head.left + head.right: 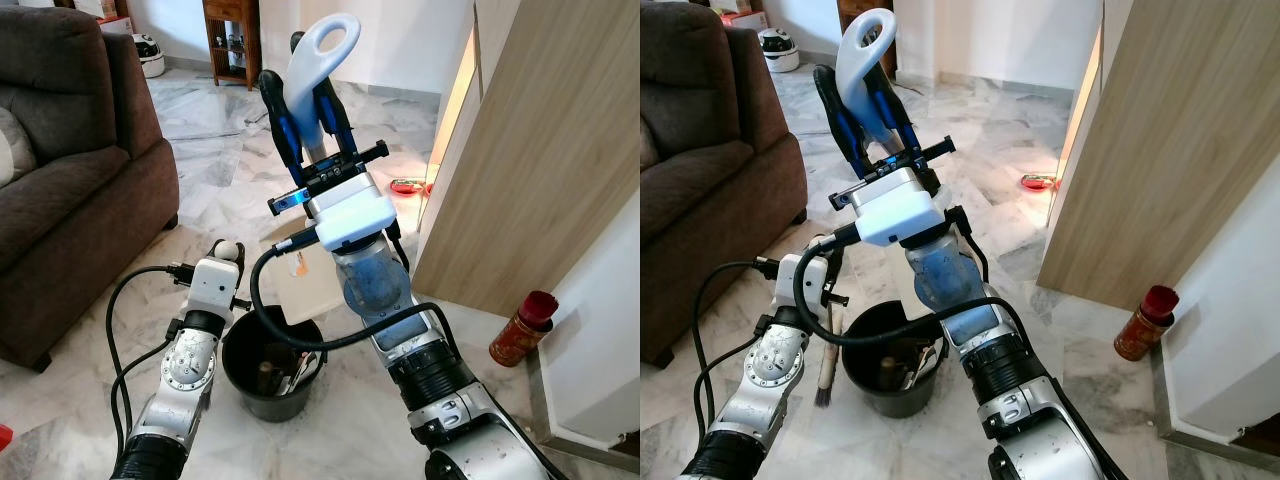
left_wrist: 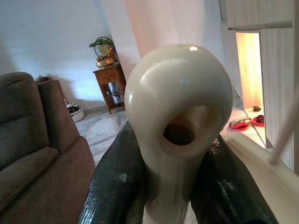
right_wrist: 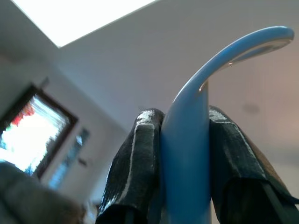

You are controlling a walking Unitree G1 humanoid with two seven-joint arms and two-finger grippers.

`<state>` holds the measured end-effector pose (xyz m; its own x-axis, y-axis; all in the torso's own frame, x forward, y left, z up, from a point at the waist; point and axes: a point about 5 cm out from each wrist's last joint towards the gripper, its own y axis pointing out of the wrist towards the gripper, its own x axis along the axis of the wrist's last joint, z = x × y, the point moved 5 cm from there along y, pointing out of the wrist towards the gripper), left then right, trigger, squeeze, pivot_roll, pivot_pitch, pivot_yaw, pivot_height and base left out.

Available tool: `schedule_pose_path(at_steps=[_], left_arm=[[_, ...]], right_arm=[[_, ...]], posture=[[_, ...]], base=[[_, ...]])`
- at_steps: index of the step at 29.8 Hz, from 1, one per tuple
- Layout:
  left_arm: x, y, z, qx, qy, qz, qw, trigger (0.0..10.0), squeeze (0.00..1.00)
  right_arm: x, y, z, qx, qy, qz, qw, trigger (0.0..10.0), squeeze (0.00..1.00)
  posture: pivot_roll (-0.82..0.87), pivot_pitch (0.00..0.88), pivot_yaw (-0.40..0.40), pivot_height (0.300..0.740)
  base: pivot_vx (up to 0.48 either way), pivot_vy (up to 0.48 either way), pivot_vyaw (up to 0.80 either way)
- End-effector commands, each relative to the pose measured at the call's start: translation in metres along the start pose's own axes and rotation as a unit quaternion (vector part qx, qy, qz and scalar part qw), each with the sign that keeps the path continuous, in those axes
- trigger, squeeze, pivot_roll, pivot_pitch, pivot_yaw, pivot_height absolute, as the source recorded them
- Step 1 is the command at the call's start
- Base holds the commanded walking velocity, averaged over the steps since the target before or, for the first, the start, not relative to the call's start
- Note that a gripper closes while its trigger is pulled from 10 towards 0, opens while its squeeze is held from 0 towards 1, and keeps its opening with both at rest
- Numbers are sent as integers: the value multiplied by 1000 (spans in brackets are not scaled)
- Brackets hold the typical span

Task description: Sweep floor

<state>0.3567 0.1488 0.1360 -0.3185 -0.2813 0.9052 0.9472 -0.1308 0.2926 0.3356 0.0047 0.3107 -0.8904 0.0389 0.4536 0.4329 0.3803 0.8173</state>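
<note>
My right gripper (image 1: 305, 110) is raised, pointing up, and is shut on a pale blue dustpan handle (image 1: 325, 50) with a loop at its top; the right wrist view has the handle (image 3: 187, 140) squeezed between both fingers. A pale flat panel (image 1: 305, 285), apparently the pan, hangs behind that arm above a black bucket (image 1: 272, 365). Lower left, my left gripper (image 1: 228, 250) is shut on a cream brush handle (image 2: 180, 116) with a hole in its knob. The dark bristles (image 1: 825, 385) hang beside the bucket, just above the floor.
A brown sofa (image 1: 70, 170) stands close on the left. A wooden cabinet side (image 1: 540, 170) rises on the right, with a red can (image 1: 522, 328) at its foot. Red dishes (image 1: 407, 186) lie on the marble floor farther back, and a wooden side table (image 1: 232, 40) stands beyond.
</note>
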Motion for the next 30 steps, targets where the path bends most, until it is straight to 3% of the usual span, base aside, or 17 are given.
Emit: schedule_pose_path(at_steps=[1,4,7,15,20,25,28,30], left_arm=[[18,6,3,2,0,-40,999,10000,0],[17,5,4,1,0,-38,999,10000,0],[16,4,4,1,0,-37,999,10000,0],[14,1,3,-2,-1,-32,999,10000,0],[11,-1,2,-6,-2,-27,1000,10000,0],[10,-4,1,-9,-2,-24,1000,10000,0],[7,-8,3,-8,-1,-18,1000,10000,0],[5,-11,5,-6,1,-14,1000,10000,0]], right_arm=[[-6,4,-11,-7,-23,8,1000,10000,0],[-28,-2,-35,-31,-71,53,996,10000,0],[-37,-7,-46,-38,-97,70,992,10000,0],[-62,-24,-63,-46,-175,123,976,10000,0],[-90,-55,-71,-32,-207,188,960,10000,0],[-102,-75,-71,-12,-225,219,949,10000,0],[-120,-103,-73,3,-235,275,932,10000,0],[-133,-125,-76,3,-217,328,919,10000,0]], posture=[[116,0,-31,740],[112,0,-30,740],[114,0,-30,740],[107,0,-25,740],[96,0,-16,740],[94,0,-14,740],[95,0,-14,740],[102,0,-18,740]], base=[[0,0,0],[0,0,0],[0,0,0],[0,0,0],[0,0,0],[0,0,0],[0,0,0],[0,0,0]])
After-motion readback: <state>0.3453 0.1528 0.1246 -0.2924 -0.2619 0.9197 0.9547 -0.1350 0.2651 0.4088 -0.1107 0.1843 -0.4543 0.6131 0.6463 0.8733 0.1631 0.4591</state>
